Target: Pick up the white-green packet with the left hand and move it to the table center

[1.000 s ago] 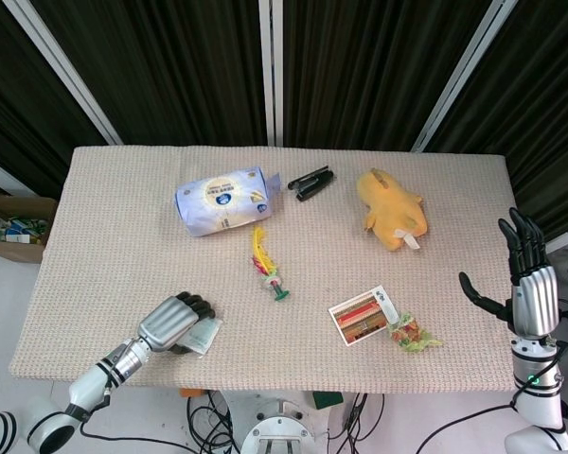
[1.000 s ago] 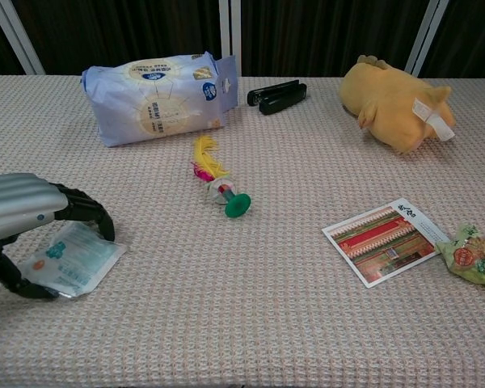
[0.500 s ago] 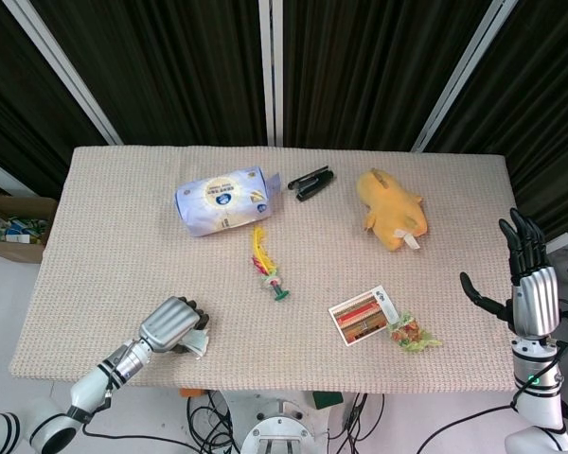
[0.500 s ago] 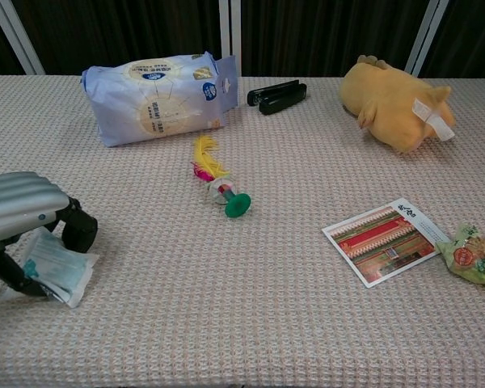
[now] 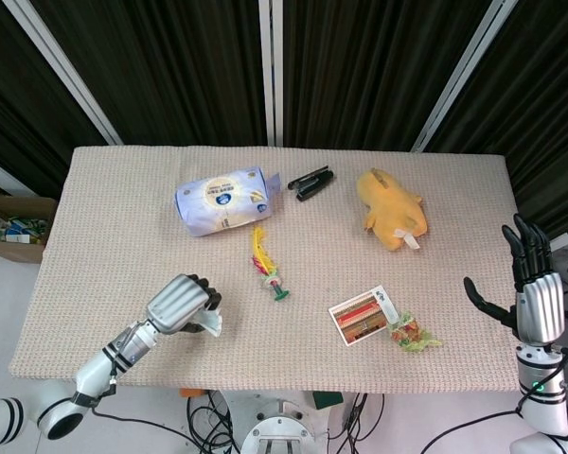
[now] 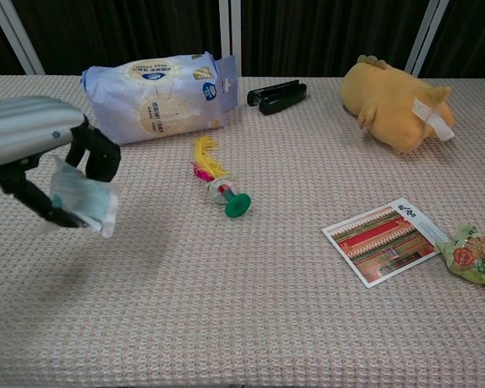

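Left robot hand [image 6: 44, 158] has the white-green packet [image 6: 85, 202] pinched between thumb and curled fingers, clear of the counter [image 6: 250, 307]. There's a shadow on the weave under it in the chest view. In the head view the packet [image 5: 208, 324] pokes out of the right side of the fist [image 5: 182, 305], well left of centre.

Handling, my read: it's a thin, flat, soft sachet and light. It hangs tilted from the grip and sags a little, so it's not stiff. The film looks glossy, so expect it to be slippery. Nothing suggests it's fragile.

You're holding it by one edge, with most of the body dangling free below the fingers. That's fine for a short carry, but it can swing or slide out if you accelerate hard. Keep the pinch firm and move smoothly. If it starts to creep, set it down and retake across the middle of the flat face.

Watch the feather toy with the green base [image 6: 226, 194]. It sits near the centre and close to your drop zone.

Right robot hand [image 5: 535, 293] is off the right edge of the counter, fingers spread upward, holding nothing.
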### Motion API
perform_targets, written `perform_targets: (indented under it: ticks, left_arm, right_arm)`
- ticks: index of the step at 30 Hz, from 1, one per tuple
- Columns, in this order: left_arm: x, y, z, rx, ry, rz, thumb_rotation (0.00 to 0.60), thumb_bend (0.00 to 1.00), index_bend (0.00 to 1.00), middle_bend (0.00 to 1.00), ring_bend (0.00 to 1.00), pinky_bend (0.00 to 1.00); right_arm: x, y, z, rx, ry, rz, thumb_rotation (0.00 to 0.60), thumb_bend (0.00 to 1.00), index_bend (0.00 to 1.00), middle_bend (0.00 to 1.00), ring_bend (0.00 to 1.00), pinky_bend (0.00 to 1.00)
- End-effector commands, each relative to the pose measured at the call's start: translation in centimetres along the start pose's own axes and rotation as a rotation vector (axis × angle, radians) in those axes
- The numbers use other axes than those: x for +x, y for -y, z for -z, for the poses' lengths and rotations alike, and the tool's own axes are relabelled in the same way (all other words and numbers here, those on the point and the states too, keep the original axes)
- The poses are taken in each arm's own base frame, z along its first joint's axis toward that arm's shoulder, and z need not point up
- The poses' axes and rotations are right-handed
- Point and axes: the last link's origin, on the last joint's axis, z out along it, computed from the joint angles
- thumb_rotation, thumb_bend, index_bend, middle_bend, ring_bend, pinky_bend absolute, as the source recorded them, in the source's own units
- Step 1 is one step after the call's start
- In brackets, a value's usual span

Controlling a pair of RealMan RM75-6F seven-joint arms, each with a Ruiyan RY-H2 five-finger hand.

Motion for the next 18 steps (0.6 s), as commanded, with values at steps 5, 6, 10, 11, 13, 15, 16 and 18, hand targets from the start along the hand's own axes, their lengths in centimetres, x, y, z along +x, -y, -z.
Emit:
perform_targets:
  ticks: [5, 6, 10, 11, 13, 15, 16, 18]
  left_arm:
    - [2.9, -4.2, -10.5, -0.123, -0.032, 0.025, 0.6, 0.31, 0.66, 0.66, 0.53, 0.6]
    - [2.8, -4.9, -11.7, -0.131, -0.03, 0.032, 0.6, 0.31, 0.66, 0.66, 0.53, 0.6]
    - [1.9, -7.6, -16.5, -0.179, -0.004, 0.031, 0.6, 0.31, 0.66, 0.66, 0.53, 0.6]
    - [1.7, -8.0, -17.6, -0.182, 0.002, 0.026, 0.6, 0.31, 0.66, 0.66, 0.53, 0.6]
    - [1.3, -8.5, -19.9, -0.178, 0.015, 0.014, 0.6, 0.31, 0.66, 0.66, 0.53, 0.6]
    - [0.8, -8.8, -21.7, -0.169, 0.027, 0.004, 0.6, 0.31, 0.66, 0.66, 0.53, 0.6]
    - [0.7, -8.9, -22.4, -0.164, 0.029, 0.003, 0.6, 0.31, 0.66, 0.66, 0.53, 0.6]
    - [0.4, -8.9, -23.7, -0.147, 0.028, -0.001, 0.6, 0.31, 0.66, 0.66, 0.53, 0.6]
  right_arm:
    - [0.3, 0.1, -0.1, -0.004, -0.007, 0.002, 0.6, 0.3, 0.0, 0.01, 0.0, 0.01]
    - [0.2, 0.1, -0.1, -0.005, -0.004, 0.002, 0.6, 0.3, 0.0, 0.01, 0.0, 0.01]
    - [0.2, 0.0, -0.4, -0.006, -0.002, 0.006, 0.6, 0.3, 0.0, 0.01, 0.0, 0.01]
    - [0.3, 0.0, -0.5, -0.007, -0.004, 0.005, 0.6, 0.3, 0.0, 0.0, 0.0, 0.01]
    - [0.5, 0.1, -0.7, -0.003, -0.008, 0.005, 0.6, 0.3, 0.0, 0.0, 0.0, 0.01]
    - [0.6, 0.0, -0.6, 0.001, -0.001, 0.018, 0.6, 0.3, 0.0, 0.0, 0.0, 0.01]
    - [0.6, -0.1, -0.6, 0.0, 0.001, 0.024, 0.6, 0.3, 0.0, 0.0, 0.0, 0.01]
    - [0.7, -0.3, -0.6, -0.008, 0.003, 0.031, 0.6, 0.3, 0.0, 0.0, 0.0, 0.01]
